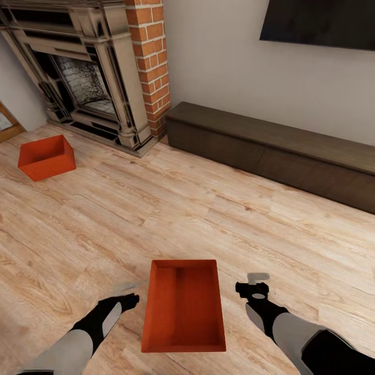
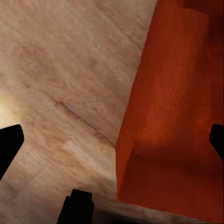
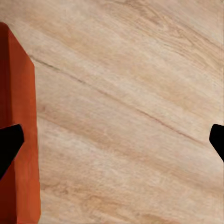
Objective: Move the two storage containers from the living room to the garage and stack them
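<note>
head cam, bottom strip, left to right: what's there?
left gripper → near storage container → right gripper, all over the wood plank floor.

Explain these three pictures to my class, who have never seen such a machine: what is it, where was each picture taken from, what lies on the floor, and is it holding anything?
This is a simulated wheeled robot with two arms. The big picture comes from its head, looking down. Its left gripper and right gripper hang on either side of the near storage container, an open orange-red bin standing on the wood plank floor. Neither gripper holds anything; both look open and apart from the bin. The other two pictures come from cameras near each gripper: each shows dark fingertips, floor and a wall of that bin. A second storage container stands by the fireplace; a dark bench runs along the wall.
</note>
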You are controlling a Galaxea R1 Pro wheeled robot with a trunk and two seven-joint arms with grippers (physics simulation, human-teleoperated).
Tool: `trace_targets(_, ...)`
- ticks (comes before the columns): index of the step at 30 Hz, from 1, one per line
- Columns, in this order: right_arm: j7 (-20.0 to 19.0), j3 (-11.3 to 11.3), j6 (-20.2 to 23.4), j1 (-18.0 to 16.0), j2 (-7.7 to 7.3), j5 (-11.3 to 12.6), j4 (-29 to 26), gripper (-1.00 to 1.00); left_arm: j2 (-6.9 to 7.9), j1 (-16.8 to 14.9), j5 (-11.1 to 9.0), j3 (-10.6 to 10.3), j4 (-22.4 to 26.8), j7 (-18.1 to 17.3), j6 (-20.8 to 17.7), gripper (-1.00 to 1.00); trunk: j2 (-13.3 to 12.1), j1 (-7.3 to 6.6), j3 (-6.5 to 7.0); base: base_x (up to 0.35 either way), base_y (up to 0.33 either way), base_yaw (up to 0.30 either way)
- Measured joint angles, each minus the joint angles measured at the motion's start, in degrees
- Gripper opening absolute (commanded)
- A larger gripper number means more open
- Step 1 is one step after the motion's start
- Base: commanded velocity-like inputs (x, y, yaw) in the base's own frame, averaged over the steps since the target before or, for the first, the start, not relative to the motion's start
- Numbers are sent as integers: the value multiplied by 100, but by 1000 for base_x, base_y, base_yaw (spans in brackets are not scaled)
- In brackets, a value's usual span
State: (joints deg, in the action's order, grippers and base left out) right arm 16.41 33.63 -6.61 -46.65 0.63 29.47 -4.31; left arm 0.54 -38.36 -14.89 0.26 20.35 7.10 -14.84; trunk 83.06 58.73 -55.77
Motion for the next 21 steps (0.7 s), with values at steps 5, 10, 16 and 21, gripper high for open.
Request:
trace_targets(5,-65,19,-77,-54,703,-7,81,100,-886,-80,831,-14,-93,6,252,100,0,0,0,0,0,0)
trace_targets(10,-95,7,-149,-78,856,-17,141,100,-941,-91,1150,-49,-405,147,731,100,0,0,0,0,0,0)
trace_targets(16,-156,13,-267,-87,859,-12,206,100,-887,-94,1308,-80,-337,238,798,100,0,0,0,0,0,0)
trace_targets(21,-161,15,-271,-88,875,4,225,100,-895,-94,1357,-69,-348,251,799,100,0,0,0,0,0,0)
